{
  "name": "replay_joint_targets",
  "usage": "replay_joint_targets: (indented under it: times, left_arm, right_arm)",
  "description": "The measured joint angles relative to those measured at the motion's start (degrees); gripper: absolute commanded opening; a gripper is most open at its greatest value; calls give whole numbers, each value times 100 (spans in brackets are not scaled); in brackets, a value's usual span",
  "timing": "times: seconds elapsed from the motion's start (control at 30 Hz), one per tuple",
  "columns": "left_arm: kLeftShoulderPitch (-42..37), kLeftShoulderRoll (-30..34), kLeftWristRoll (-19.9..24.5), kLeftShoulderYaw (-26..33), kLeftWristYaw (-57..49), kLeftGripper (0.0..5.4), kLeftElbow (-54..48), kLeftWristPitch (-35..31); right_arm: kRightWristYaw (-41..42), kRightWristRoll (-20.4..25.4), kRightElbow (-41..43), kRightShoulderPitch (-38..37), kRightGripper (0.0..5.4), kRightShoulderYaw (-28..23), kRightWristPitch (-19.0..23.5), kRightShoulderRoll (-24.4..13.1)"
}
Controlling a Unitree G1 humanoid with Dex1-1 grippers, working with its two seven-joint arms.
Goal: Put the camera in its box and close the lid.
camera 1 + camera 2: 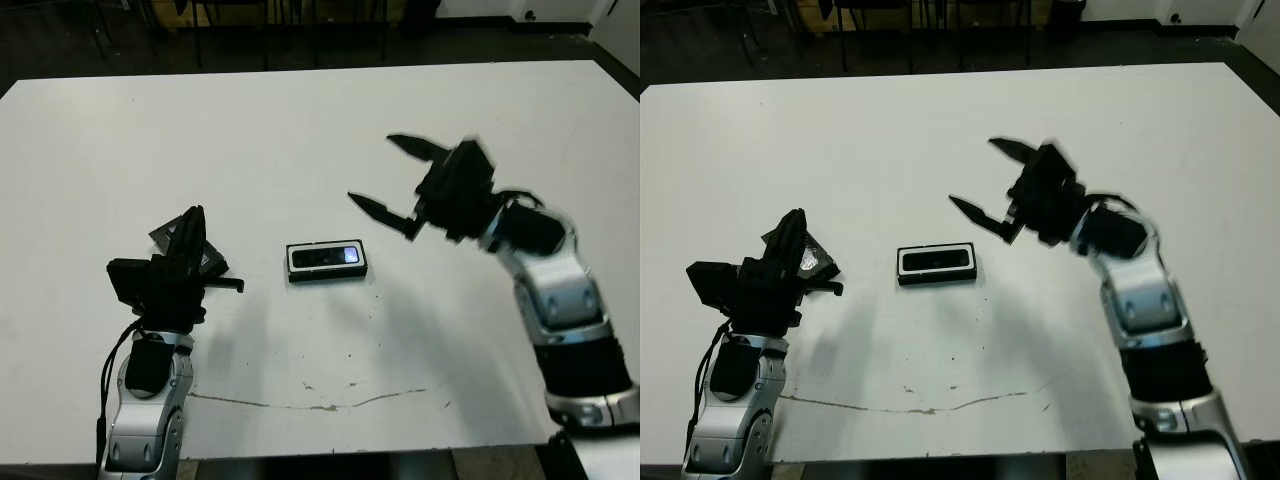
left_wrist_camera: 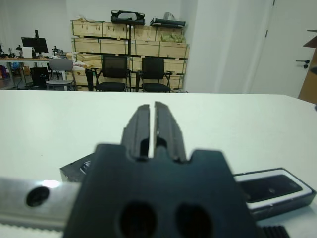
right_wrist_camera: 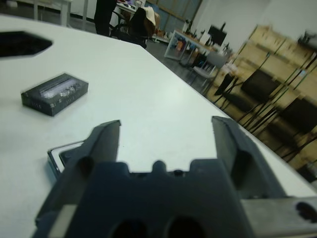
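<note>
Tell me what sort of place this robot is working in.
Probably a lab or workshop storeroom: stacked wooden crates line the far wall, black office chairs stand in front of them, and a desk with a monitor sits off to one side.

Place: a lab or workshop room with office furniture.
Work surface: wide plain white table (image 1: 300,130) with scuff lines near its front edge.
Storage: stacked pale wooden crates (image 2: 129,47) along the back wall, dark gear (image 2: 128,17) lying on top.
Seating: black mesh-backed office chairs (image 2: 114,73) set in front of the crates.
Desk area: dark computer monitor (image 2: 34,45) on a desk at the side, beside a grey swivel chair (image 2: 60,69).
Walls: plain white, with a white door (image 2: 290,47) bearing a black lever handle.
</note>
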State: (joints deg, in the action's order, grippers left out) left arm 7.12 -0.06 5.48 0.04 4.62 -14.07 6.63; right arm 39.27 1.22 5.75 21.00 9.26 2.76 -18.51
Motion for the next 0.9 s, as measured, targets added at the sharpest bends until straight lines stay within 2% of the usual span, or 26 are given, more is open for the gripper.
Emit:
replay_joint_targets:
  times: [0.27,0.43,0.57,0.73,0.9]
  left_arm:
    - [45,49,17,330,-75,0,-147,45]
    - [395,388,26,877,-88,0,-702,-234]
    - [652,942,185,1474,0,0,-1308,-1185]
    - [676,1753,562,2121,298,0,-1860,-2711]
    - [516,2920,852,2259,1097,0,-1985,-4235]
  right_arm:
    - [-297,300,104,-537,164,-279,-127,0]
    - [-307,497,110,-727,71,-440,-376,-42]
    - [-300,714,121,-878,2,-592,-494,-47]
    - [-447,841,371,-1070,2,-658,-397,-44]
    - [-594,910,678,-1210,2,-677,-208,-38]
